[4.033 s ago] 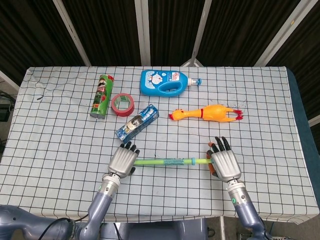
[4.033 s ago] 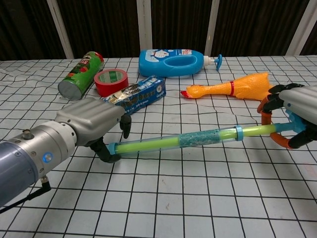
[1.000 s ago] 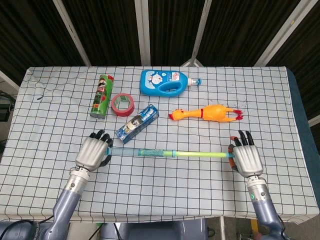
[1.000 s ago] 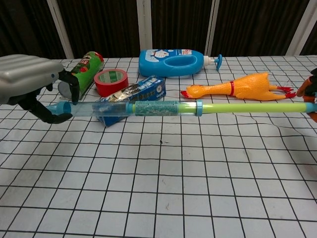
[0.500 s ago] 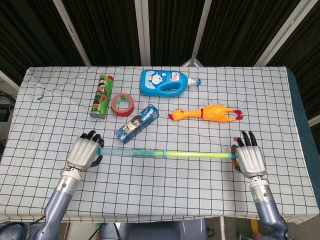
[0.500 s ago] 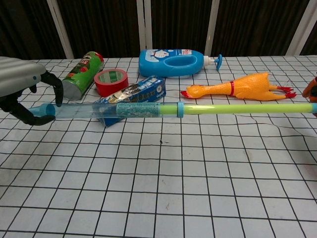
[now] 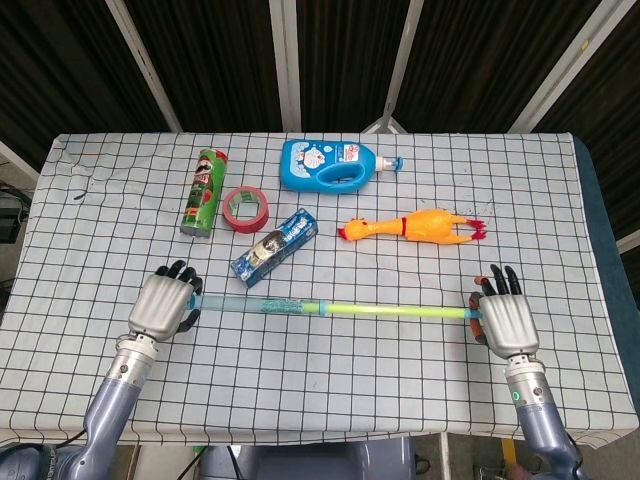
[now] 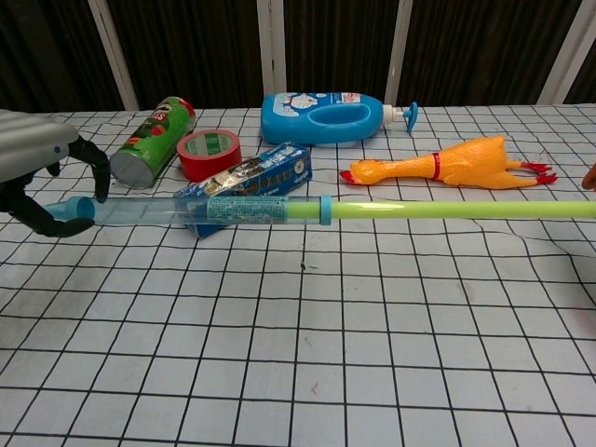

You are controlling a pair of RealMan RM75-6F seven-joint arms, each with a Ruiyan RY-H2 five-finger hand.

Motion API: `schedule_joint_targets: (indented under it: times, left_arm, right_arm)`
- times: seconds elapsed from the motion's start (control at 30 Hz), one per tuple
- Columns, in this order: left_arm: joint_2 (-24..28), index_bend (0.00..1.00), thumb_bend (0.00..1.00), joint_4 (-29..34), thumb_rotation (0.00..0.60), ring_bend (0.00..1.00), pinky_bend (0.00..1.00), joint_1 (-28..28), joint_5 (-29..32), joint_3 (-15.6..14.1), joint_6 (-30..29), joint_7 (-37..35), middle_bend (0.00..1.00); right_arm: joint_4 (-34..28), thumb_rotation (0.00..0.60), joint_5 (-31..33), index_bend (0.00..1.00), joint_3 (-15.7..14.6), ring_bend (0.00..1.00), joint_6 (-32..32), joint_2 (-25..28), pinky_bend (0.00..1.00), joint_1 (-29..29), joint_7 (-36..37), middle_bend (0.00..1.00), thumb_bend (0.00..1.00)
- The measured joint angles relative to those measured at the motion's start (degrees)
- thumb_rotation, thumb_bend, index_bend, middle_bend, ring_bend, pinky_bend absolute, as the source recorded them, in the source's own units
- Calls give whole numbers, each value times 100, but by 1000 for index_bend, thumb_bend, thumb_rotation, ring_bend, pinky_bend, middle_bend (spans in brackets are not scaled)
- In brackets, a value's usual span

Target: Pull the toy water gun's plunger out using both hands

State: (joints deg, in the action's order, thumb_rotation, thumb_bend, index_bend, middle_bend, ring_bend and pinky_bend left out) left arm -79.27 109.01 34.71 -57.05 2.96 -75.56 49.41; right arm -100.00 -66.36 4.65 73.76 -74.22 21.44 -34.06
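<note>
The toy water gun's clear blue barrel (image 7: 265, 305) (image 8: 205, 210) hangs level above the table, and its yellow-green plunger rod (image 7: 400, 311) (image 8: 456, 209) is drawn far out to the right. My left hand (image 7: 163, 304) (image 8: 42, 168) grips the barrel's left end. My right hand (image 7: 505, 320) holds the blue plunger handle at the rod's right end; in the chest view that hand lies almost wholly beyond the right edge. A blue ring (image 8: 325, 209) marks where the rod leaves the barrel.
Behind the gun lie a green chips can (image 7: 204, 191), a red tape roll (image 7: 245, 208), a blue box (image 7: 275, 245), a blue detergent bottle (image 7: 333, 163) and a rubber chicken (image 7: 415, 226). The checked tablecloth (image 7: 330, 390) covers the table to its front edge.
Both hands have moved apart: the left hand carried the barrel further left, the right hand drew the handle right. More plunger rod shows outside the barrel than before.
</note>
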Motion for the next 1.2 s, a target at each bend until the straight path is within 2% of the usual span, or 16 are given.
schedule_joint_targets:
  times: [0.7,0.77,0.9,0.97,1.13,1.2]
  left_arm:
    - [85,615,584,-21,600,186,285,-45,43,-9,80,-42,266]
    - [85,599,573,-7,600,181,273,-48,58,-9,88,-46,256]
    - [72,545,530,35,600,169,248,-53,93,-20,126,-59,233]
    - [71,496,491,53,600,156,232,-50,100,-27,150,-62,219]
    - [118,332,354,89,600,130,196,-56,127,-39,225,-149,190]
    - [163,269,280,108,600,119,184,-54,178,-41,282,-181,176]
  right_arm:
    - [120,600,28,718,11,0,-123,18,0,-1,74,267,517]
    - [119,600,22,672,6,0,-147,23,0,0,102,268,517]
    - [127,600,-47,513,-39,0,-187,29,0,6,99,263,517]
    - [136,600,-100,406,-54,0,-199,30,0,7,139,237,517]
    - [151,600,-192,62,-112,0,-265,109,0,12,159,122,521]
    - [142,600,-184,7,-134,0,-290,156,0,16,84,97,513]
